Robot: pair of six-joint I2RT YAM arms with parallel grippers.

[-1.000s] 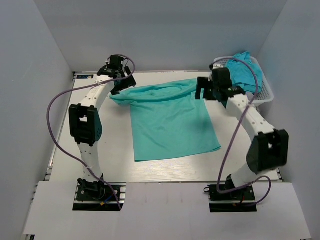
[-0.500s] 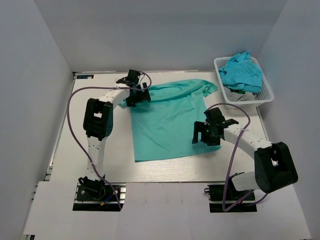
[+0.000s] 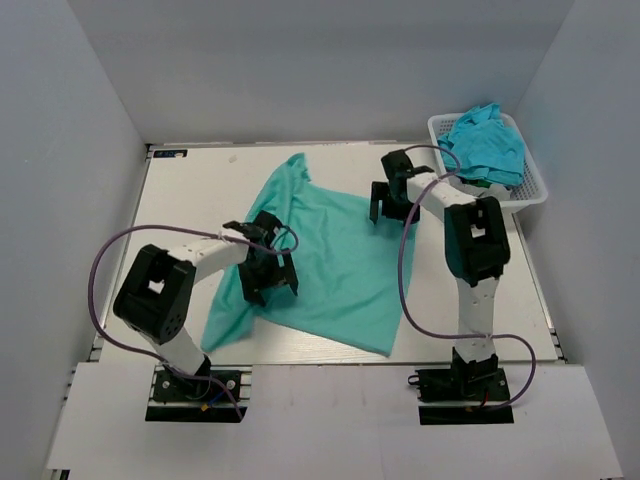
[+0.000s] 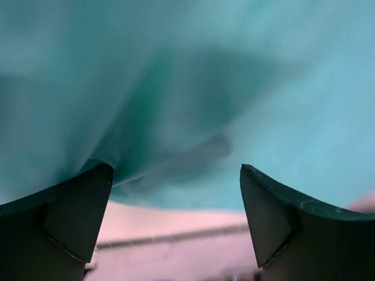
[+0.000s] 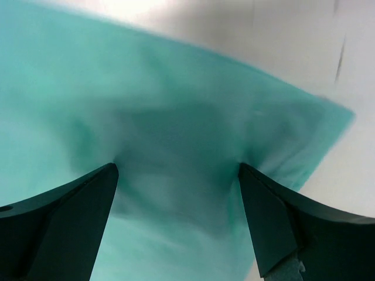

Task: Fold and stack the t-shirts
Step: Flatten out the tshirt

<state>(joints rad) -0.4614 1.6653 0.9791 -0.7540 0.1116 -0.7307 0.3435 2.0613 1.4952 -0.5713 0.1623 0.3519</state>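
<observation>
A teal t-shirt [image 3: 330,245] lies spread at a slant across the middle of the table, one corner pointing to the back [image 3: 293,165] and one to the front [image 3: 380,345]. My left gripper [image 3: 268,277] is low over the shirt's left part. In the left wrist view the left gripper [image 4: 176,175] is open, with teal fabric [image 4: 193,88] ahead of the fingertips. My right gripper [image 3: 388,200] is at the shirt's back right edge. In the right wrist view the right gripper [image 5: 179,170] is open, with the fingertips down on the fabric [image 5: 176,134]. More teal shirts [image 3: 487,143] are piled in the basket.
A white mesh basket [image 3: 538,190] stands at the back right corner, next to the right arm. Grey walls close the table at the back and both sides. Bare table [image 3: 190,190] shows to the left and at the front right [image 3: 480,330].
The shirt has gone from lying square to lying slanted and shifted left. My left gripper moved from the back left to the front over the shirt. My right gripper moved from mid right to the back.
</observation>
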